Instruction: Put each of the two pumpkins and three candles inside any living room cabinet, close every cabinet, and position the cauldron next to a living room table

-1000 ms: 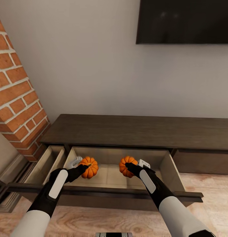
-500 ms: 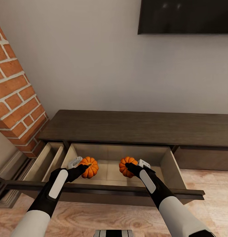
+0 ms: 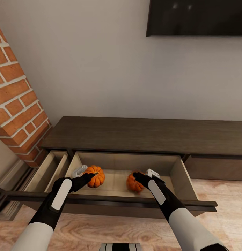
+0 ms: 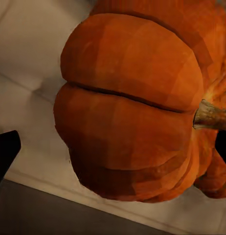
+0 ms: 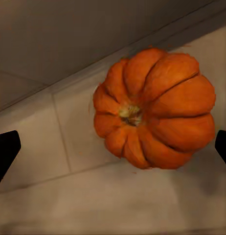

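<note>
Two pumpkins, two grippers, two drawers pulled out of one cabinet [image 3: 145,134]. Brick pillar [image 3: 16,101] at far left, hard against the cabinet's left end. Narrow left drawer [image 3: 47,170] open, pale inside; what lies in it cannot be told. Wide middle drawer [image 3: 180,176] open, its dark front edge nearest the robot and both forearms reaching over it. Left gripper [image 3: 86,177] above that drawer's left part, open and no longer holding the left pumpkin [image 3: 95,176]; in the left wrist view the pumpkin [image 4: 132,112] sits loose between the spread fingers. Right pumpkin [image 3: 134,183] lower, resting on the pale drawer floor toward the middle-right; in the right wrist view it [image 5: 154,112] sits stem up, free of both spread fingertips [image 5: 5,152], so the right gripper [image 3: 141,176] is wide. Bare floor between the two pumpkins and out to the right wall. Dark screen [image 3: 196,17] on the wall above.
</note>
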